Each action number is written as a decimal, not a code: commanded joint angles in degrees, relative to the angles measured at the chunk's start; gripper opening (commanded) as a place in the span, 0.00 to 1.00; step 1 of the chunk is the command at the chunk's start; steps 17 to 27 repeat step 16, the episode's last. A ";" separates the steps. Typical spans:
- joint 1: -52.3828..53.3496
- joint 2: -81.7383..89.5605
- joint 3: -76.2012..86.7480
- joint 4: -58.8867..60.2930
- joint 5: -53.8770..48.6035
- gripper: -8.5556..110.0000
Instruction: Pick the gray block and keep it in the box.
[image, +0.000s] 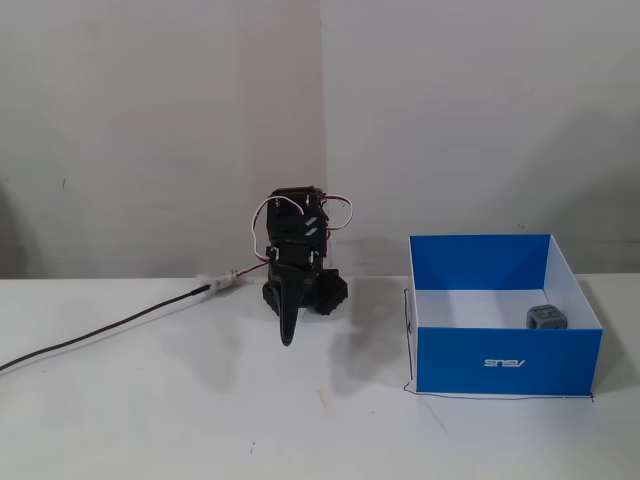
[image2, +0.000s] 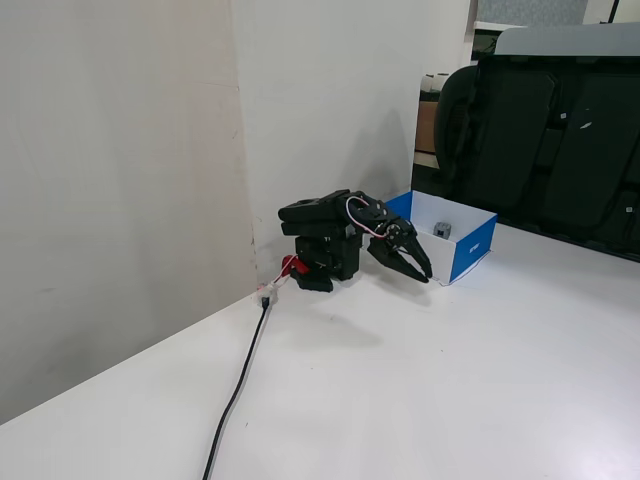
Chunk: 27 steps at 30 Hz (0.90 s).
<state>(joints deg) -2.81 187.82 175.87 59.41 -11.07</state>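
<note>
The gray block (image: 546, 317) lies inside the blue box (image: 500, 362), on its white floor near the right front corner in a fixed view. It also shows as a small dark cube (image2: 442, 230) in the box (image2: 470, 255) in the other fixed view. My gripper (image: 287, 340) is folded down in front of the arm's base, left of the box and apart from it. Its tips hang well above the table. The jaws look shut and empty. It also shows in the other fixed view (image2: 425, 275), close to the box's near wall.
A black cable (image: 100, 335) runs from the arm's base across the table to the left edge; it also shows in the other fixed view (image2: 240, 380). A white wall stands behind the arm. Black chairs (image2: 550, 140) stand beyond the table. A thin dark line (image: 500, 397) outlines the box's place.
</note>
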 joint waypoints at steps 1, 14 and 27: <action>0.79 8.61 -0.53 0.18 -0.18 0.08; 0.79 8.61 -0.53 0.18 -0.18 0.08; 0.79 8.61 -0.53 0.18 -0.18 0.07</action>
